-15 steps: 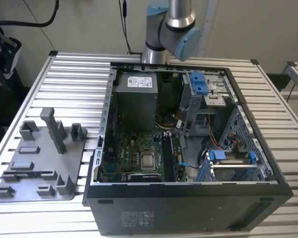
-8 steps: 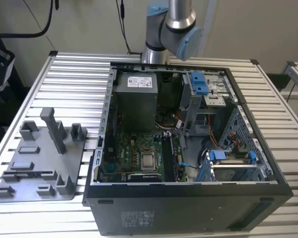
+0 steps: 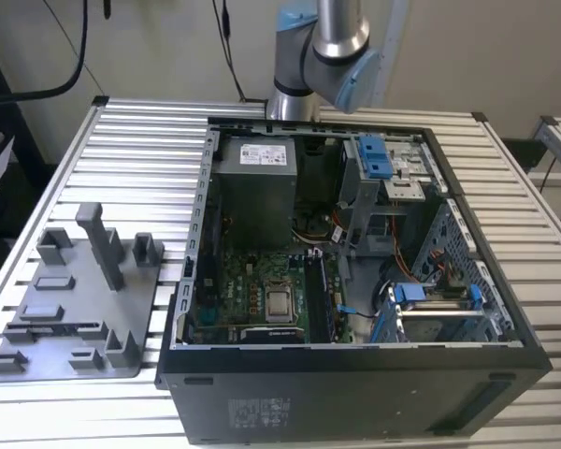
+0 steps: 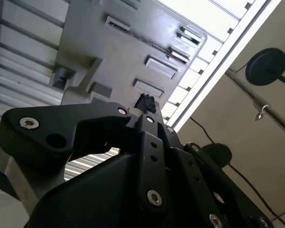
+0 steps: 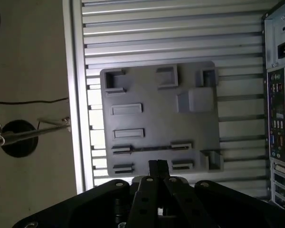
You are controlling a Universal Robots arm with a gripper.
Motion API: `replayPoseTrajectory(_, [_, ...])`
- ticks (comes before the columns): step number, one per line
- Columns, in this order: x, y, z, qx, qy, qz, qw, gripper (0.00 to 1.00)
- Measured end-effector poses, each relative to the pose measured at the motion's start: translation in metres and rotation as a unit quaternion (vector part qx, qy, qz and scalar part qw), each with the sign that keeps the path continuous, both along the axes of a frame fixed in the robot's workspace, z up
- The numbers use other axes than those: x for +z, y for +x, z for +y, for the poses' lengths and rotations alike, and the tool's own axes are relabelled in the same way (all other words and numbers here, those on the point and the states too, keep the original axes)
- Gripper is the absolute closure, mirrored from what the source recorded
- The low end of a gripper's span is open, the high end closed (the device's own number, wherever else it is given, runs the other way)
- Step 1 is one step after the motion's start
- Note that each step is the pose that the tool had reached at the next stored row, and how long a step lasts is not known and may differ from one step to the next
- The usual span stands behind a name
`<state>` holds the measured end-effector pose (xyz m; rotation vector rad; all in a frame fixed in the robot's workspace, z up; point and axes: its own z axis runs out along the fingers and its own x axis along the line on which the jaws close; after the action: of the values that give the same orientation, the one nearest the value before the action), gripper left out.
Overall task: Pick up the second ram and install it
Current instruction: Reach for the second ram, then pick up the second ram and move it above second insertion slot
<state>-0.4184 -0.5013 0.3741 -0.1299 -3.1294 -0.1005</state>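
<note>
Your gripper [image 5: 157, 167] hovering over gray holder plate [image 5: 147, 85], fingers [image 5: 153, 168] pressing together, pinching nothing. Thin dark second ram [image 5: 149, 148] likely sitting in plate. Picking, installing both waiting.

Your gripper [image 5: 157, 165] is covering one edge of the holder plate [image 5: 152, 95]; the computer case [image 5: 279, 118] is running off frame.

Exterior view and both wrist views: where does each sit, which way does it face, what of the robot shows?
Exterior view: off the arm, high, looking down on the slatted table, open computer case and gray holder plate; the arm shows behind the case.
First wrist view: on the arm, facing straight down past the gripper onto the holder plate.
Second wrist view: on the arm, looking slantwise along the gripper at the holder plate.
Shared: all show holder plate and table.
</note>
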Motion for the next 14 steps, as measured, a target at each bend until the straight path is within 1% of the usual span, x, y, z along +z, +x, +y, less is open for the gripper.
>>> replayPoseTrajectory(1, [-0.0007, 0.0000, -0.0045, 0.000, 0.0000, 0.0000, 1.00000, 0.89])
replayPoseTrajectory(2, [-0.0012, -0.0002, -0.0071, 0.000, 0.0000, 0.0000, 1.00000, 0.89])
replayPoseTrajectory(3, [-0.0014, -0.0005, -0.0082, 0.000, 0.0000, 0.0000, 1.00000, 0.89])
replayPoseTrajectory(14, [-0.0015, -0.0007, -0.0083, 0.000, 0.0000, 0.0006, 1.00000, 0.89])
